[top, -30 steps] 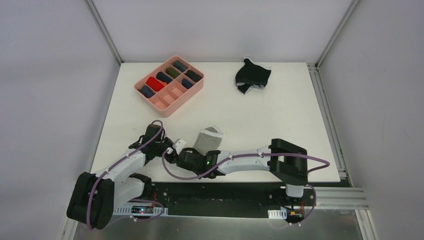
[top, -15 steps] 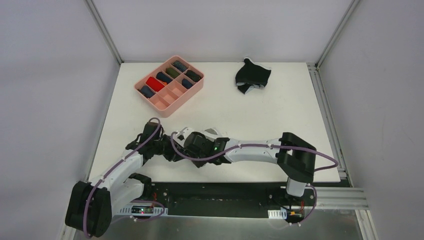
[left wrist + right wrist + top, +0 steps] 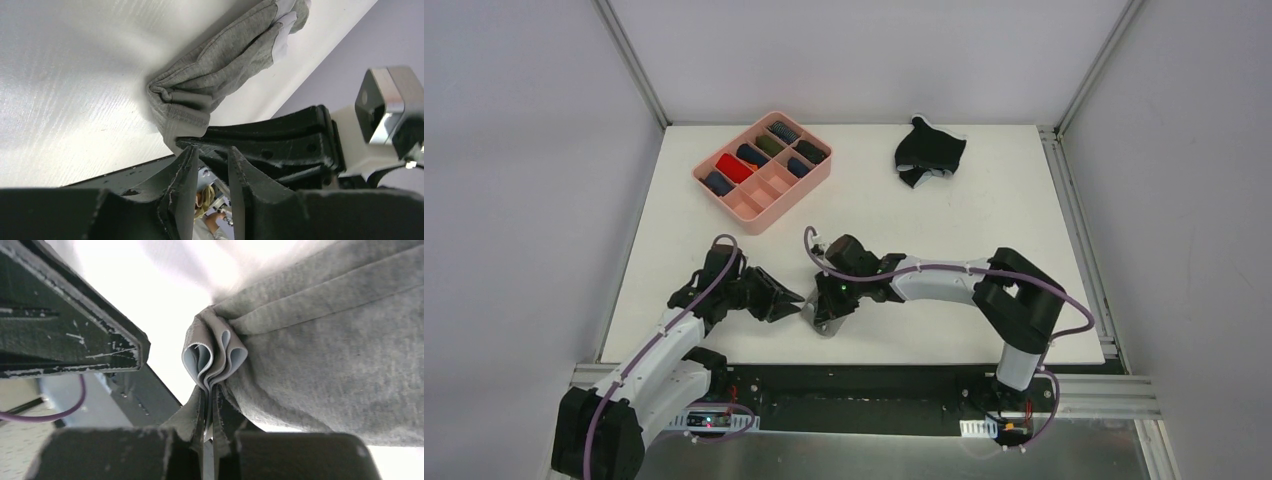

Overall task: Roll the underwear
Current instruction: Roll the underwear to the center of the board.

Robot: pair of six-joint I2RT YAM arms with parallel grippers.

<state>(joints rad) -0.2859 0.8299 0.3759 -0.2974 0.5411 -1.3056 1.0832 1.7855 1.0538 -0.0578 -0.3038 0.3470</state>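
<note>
Two briefs, neither rolled yet: grey underwear (image 3: 225, 80) bunched, pinched by right jaws, left jaws slightly parted; black underwear (image 3: 931, 152) lies untouched.

1. grey underwear (image 3: 220, 75): soft knit cloth, matt.
2. black underwear (image 3: 929, 150): matt cloth, white seams.
3. tray (image 3: 794, 195): pink plastic, smooth.
4. worktop (image 3: 984, 230): white, smooth, faint sheen, fine grain.
5. left gripper (image 3: 212, 150): black matt plastic, rough edges.

Beyond the right jaws the grey briefs (image 3: 325, 340) run off the view's edge — from above, the right arm (image 3: 944, 280) covers most of them.
</note>
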